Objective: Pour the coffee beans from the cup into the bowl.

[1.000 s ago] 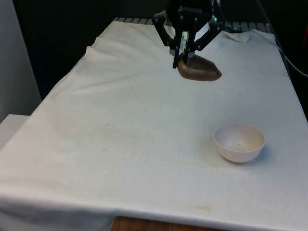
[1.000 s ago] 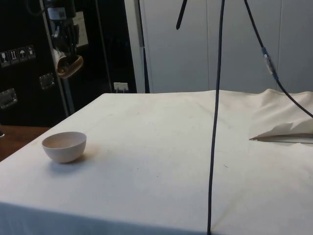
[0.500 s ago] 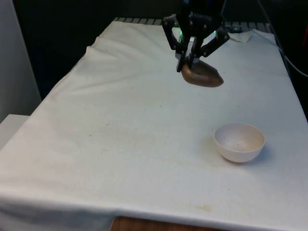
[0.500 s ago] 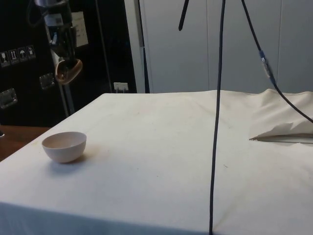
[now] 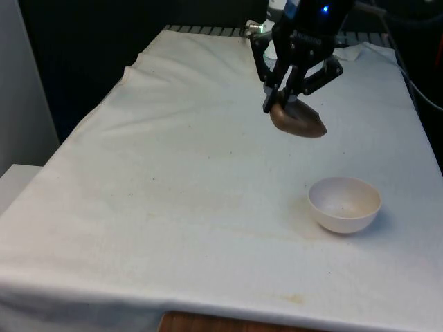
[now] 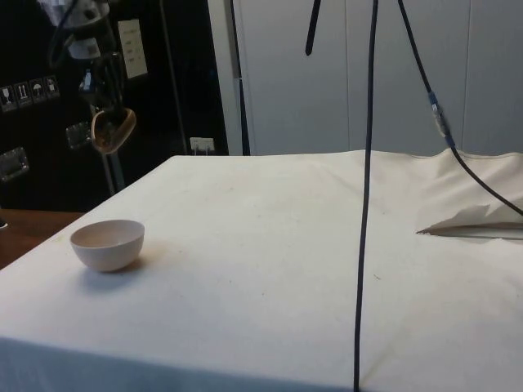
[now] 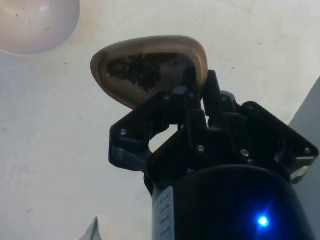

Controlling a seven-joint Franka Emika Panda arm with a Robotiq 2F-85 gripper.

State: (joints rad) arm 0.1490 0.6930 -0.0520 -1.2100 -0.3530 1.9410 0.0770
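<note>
A brown wooden cup (image 5: 298, 120) hangs in the air above the table, and my gripper (image 5: 284, 102) is shut on its rim. In the wrist view the cup (image 7: 150, 67) holds dark coffee beans (image 7: 141, 69) and my gripper (image 7: 192, 85) clamps its rim. From the side the cup (image 6: 113, 131) hangs high above the cloth, beyond the bowl (image 6: 107, 243). The white bowl (image 5: 344, 203) stands on the cloth at the front view's right, nearer the camera than the cup and apart from it. A part of the bowl (image 7: 35, 22) also shows in the wrist view.
A white cloth (image 5: 194, 180) covers the whole table. A black cable (image 6: 364, 188) hangs down across the side view. The cloth lies bunched in a fold (image 6: 474, 214) at the side view's right.
My gripper has carried the cup towards the front view's right and nearer the bowl, a little lower over the table. The bowl has not moved.
</note>
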